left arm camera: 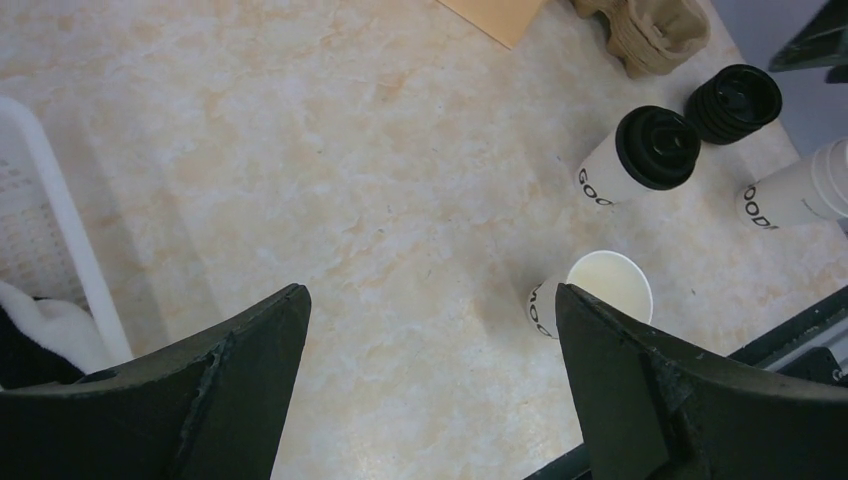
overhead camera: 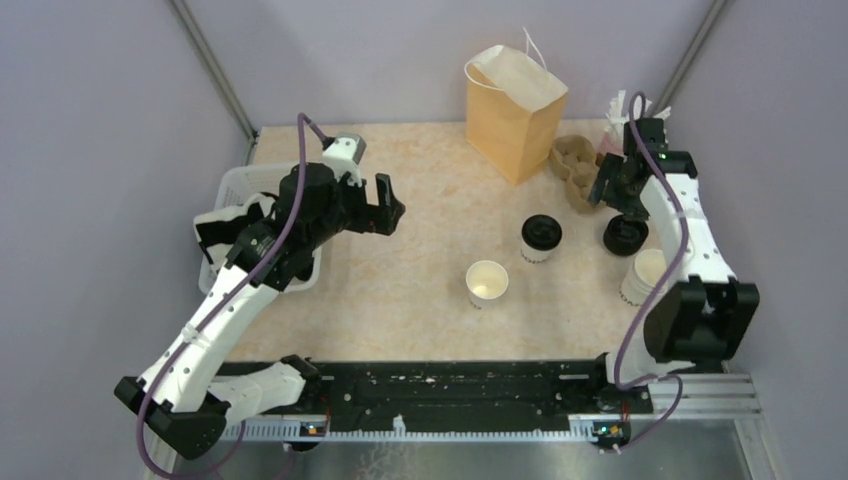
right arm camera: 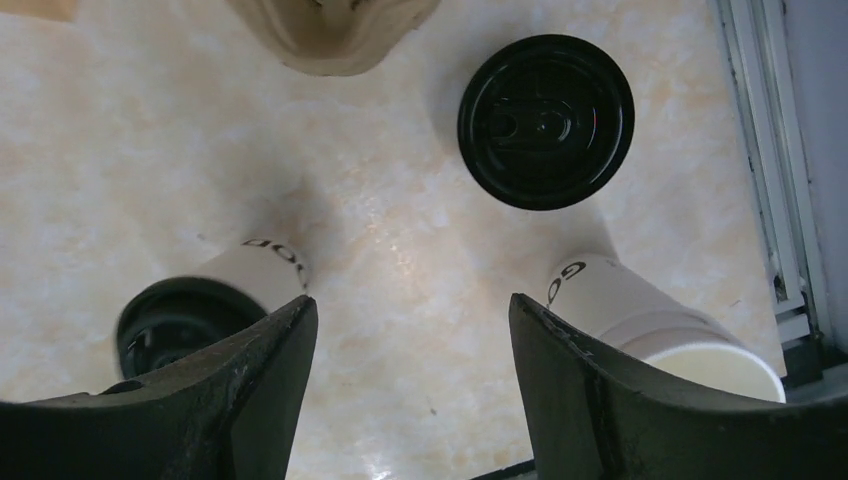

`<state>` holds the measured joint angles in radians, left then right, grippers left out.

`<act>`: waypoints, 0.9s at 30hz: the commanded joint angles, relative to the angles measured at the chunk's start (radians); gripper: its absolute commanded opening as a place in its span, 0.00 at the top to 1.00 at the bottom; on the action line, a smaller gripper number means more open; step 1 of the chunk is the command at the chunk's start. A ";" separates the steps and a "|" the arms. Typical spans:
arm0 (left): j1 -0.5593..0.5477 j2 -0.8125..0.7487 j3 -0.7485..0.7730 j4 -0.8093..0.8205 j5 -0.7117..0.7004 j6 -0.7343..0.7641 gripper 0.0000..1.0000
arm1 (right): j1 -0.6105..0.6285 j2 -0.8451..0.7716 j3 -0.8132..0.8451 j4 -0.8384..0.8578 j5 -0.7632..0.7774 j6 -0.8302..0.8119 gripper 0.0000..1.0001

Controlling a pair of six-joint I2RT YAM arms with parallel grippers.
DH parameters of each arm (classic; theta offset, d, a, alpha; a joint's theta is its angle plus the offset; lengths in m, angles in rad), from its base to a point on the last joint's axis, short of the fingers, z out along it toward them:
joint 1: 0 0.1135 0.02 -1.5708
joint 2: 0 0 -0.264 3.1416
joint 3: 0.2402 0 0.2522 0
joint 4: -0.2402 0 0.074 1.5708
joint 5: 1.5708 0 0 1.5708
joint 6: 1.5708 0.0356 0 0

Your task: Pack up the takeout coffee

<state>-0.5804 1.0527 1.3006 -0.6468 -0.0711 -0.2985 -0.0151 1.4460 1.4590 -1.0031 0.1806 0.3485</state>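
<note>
1. Looks down from high behind the arm bases over the whole table (overhead camera: 420, 180).
2. Peers from the left wrist, fairly high, across to the lidded cup (left arm camera: 640, 155) and stack of lids (left arm camera: 735, 100).
3. Hangs at the right wrist, close above that same pair.

Soft, even light falls from above, leaving only faint shadows on the table (overhead camera: 400, 300). Small glints mark the black lids (right arm camera: 546, 120). In the wrist views the near fingers (right arm camera: 230, 400) look dark and slightly soft.
</note>
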 commanded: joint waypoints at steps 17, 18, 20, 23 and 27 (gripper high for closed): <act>0.004 -0.007 -0.031 0.087 0.131 0.106 0.02 | -0.114 0.381 0.063 0.120 0.005 -0.134 0.53; 0.004 -0.004 -0.032 0.086 0.133 0.109 0.02 | -0.114 0.386 0.061 0.125 0.005 -0.137 0.53; 0.003 0.003 -0.028 0.087 0.136 0.113 0.02 | -0.116 0.398 0.058 0.129 0.007 -0.138 0.54; 0.004 0.012 -0.020 0.085 0.140 0.120 0.02 | -0.117 0.410 0.055 0.140 0.013 -0.139 0.59; 0.004 0.020 -0.021 0.087 0.142 0.119 0.02 | -0.119 0.433 0.061 0.148 0.016 -0.147 0.61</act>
<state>-0.5804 1.0595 1.2732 -0.5980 0.0635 -0.2028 -0.1211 1.8542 1.4925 -0.8909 0.1726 0.2195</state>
